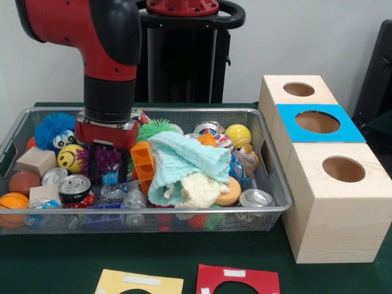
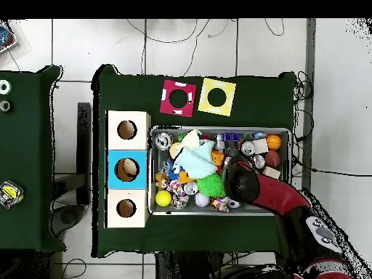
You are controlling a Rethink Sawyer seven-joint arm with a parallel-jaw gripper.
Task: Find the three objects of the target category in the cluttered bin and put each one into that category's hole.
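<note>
The bin (image 1: pixel 267 209), a silver wire-mesh basket, is packed with clutter; it also shows in the overhead view (image 2: pixel 291 170). My gripper (image 1: pixel 109 164) is lowered into its left part. It is open, with a black finger (image 1: pixel 93 162) on each side of a purple spiky thing (image 1: pixel 108 159). Around it lie a yellow smiley ball (image 1: pixel 69 157), an orange plastic block (image 1: pixel 143 164) and a red-rimmed can (image 1: pixel 75 187). Three wooden boxes with round holes stand right of the bin; the middle one has a blue top (image 1: pixel 318 122). From overhead my arm (image 2: pixel 251 185) hides the gripper.
A mint cloth (image 1: pixel 187 162) covers the bin's middle. A blue fuzzy ball (image 1: pixel 52 128), a wooden block (image 1: pixel 37 160), a basketball (image 1: pixel 12 205), a yellow ball (image 1: pixel 237 135) and another can (image 1: pixel 255 198) lie in the bin. A red card (image 1: pixel 237 280) and a yellow card (image 1: pixel 139 283) lie on the table in front.
</note>
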